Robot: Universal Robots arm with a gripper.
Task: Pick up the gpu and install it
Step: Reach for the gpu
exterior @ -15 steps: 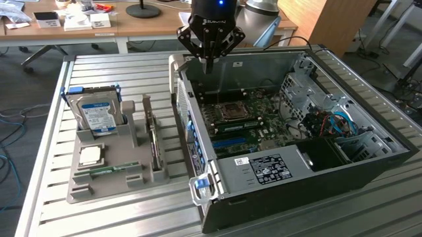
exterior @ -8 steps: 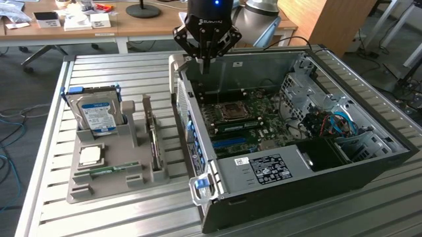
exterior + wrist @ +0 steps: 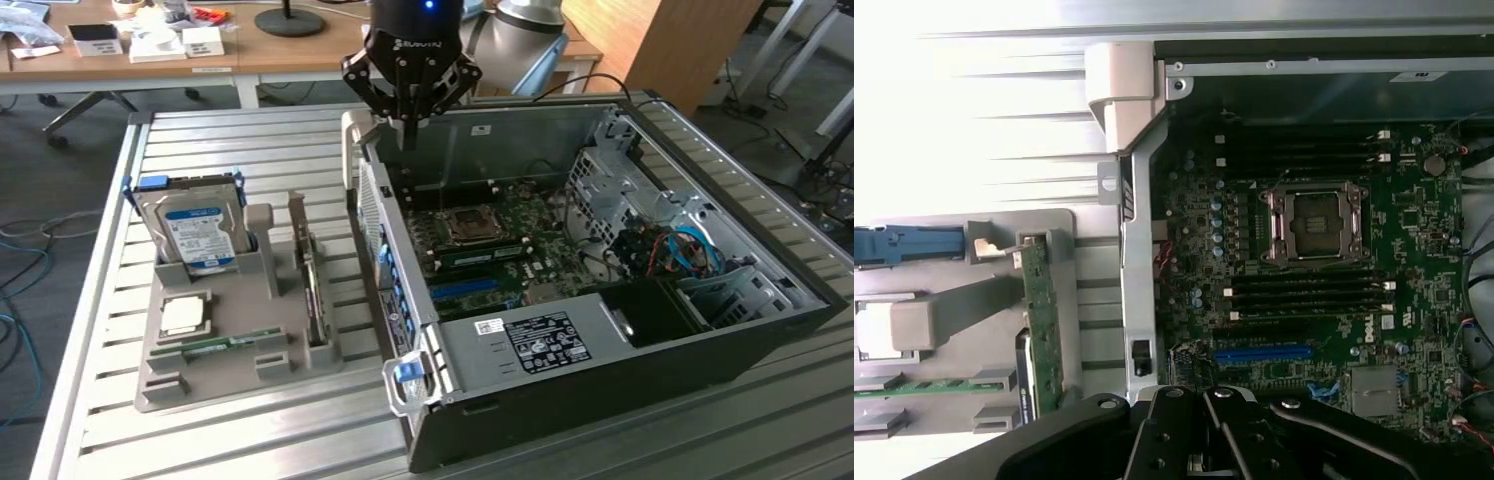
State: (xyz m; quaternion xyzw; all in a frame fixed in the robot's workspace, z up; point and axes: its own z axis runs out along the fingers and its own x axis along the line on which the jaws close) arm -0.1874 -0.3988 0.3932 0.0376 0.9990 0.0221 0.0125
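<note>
I have the black two-finger gripper (image 3: 407, 125) hanging over the rear wall of the open dark computer case (image 3: 627, 395). Its jaws are closed tip to tip with nothing between them. The gpu (image 3: 311, 290), a thin dark circuit card with a metal end bracket, stands on edge in a slot of the grey moulded holder (image 3: 234, 385) on the slatted metal table (image 3: 200, 440). It sits just beside the case's outer wall and well apart from my fingertips, so the pick is not yet made.

As I judge it, the step in hand is the approach to the card, and these points matter:

- **Jaws:** they have to be open before I come down. Shut fingers would only strike the card's top edge.
- **Alignment:** I want the fingers square across the thin card, one on each face, and centred along its length so it does not swing when lifted.
- **Descent:** the slot is narrow and the case wall is close, so I should come straight down.
- **Neighbours:** I keep clear of the boxy silver hard drive with the blue-white label (image 3: 196, 235) and the narrow green memory stick (image 3: 214, 346) in the same holder.
- **Grip:** firm on bare board, not on components.

The long blue slot (image 3: 467, 291) on the green motherboard (image 3: 514, 250) lies unobstructed.
</note>
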